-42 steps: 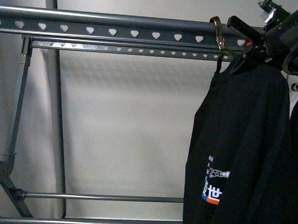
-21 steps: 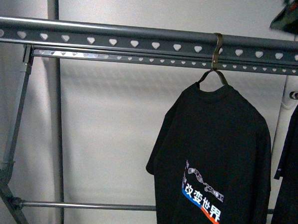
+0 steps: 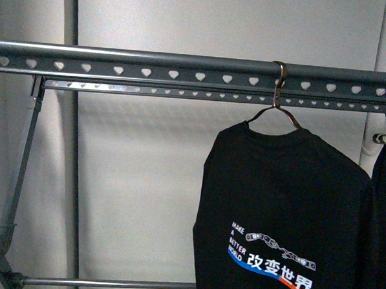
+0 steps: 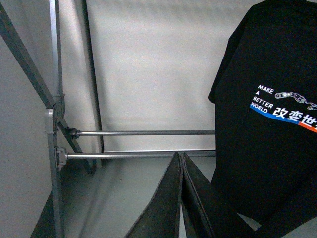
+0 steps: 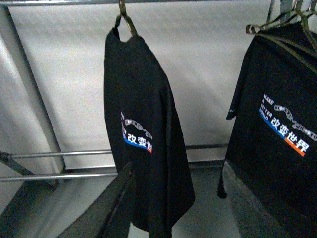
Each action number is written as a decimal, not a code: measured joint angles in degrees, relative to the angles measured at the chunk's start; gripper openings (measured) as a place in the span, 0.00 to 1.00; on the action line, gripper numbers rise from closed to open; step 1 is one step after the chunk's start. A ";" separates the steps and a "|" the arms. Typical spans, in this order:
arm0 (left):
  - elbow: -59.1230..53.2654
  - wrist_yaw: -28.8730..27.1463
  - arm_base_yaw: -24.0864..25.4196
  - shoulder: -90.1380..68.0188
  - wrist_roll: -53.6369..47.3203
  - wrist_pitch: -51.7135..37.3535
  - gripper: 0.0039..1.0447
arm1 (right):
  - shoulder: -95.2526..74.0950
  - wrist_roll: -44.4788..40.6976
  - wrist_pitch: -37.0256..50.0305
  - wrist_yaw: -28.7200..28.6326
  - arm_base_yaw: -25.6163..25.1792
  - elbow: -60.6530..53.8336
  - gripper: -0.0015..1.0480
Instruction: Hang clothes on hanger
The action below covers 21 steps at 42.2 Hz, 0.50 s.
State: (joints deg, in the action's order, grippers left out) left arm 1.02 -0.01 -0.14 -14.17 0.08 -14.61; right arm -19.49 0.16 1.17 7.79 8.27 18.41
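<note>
The black T-shirt (image 3: 287, 208) with white "MAKE A BETTER WORLD" text and a blue-orange stripe hangs on a small wire hanger. The hanger's brass hook (image 3: 279, 76) sits over the grey drying rack's top rail (image 3: 152, 63) with heart-shaped holes. Neither gripper shows in the front view. In the left wrist view my left gripper (image 4: 181, 155) is shut and empty, low and beside the T-shirt (image 4: 272, 148). In the right wrist view my right gripper (image 5: 177, 168) is open and empty, apart from the hanging T-shirt (image 5: 143, 148).
Another dark garment (image 3: 384, 226) hangs at the right end of the rail. In the right wrist view it shows the same print (image 5: 282, 124), under wire hangers (image 5: 277, 25). The rack's slanted leg (image 4: 53, 124) and low crossbars (image 4: 143, 133) stand at the left. A white wall lies behind.
Earlier my right gripper held the hanger by its hook at the rail. It has let go and left the front view. The T-shirt now hangs free, turned print-forward.
</note>
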 joint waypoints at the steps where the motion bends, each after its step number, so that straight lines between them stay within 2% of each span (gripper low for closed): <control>1: 0.00 -0.02 0.00 0.42 0.02 0.55 0.03 | 0.42 0.00 0.15 -0.35 -0.48 -0.92 0.48; 5: 0.00 -0.02 0.00 1.95 0.02 2.14 0.03 | 2.51 -0.04 0.79 -7.39 -6.32 -4.09 0.31; 14: 0.02 -0.02 0.00 5.92 0.02 6.34 0.03 | 6.47 -0.24 1.51 -7.78 -8.02 -8.00 0.01; 17: 0.02 -0.02 0.00 12.41 0.00 13.84 0.03 | 11.10 -0.20 -2.62 -7.74 -8.13 -9.92 0.02; 21: 0.02 0.00 0.00 13.88 0.00 14.38 0.03 | 13.70 -0.17 -2.49 -7.85 -8.15 -10.99 0.02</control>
State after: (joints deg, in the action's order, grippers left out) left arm 1.04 -0.01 -0.14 -0.30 0.08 -0.23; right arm -5.78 -0.01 -1.32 -0.05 0.12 7.42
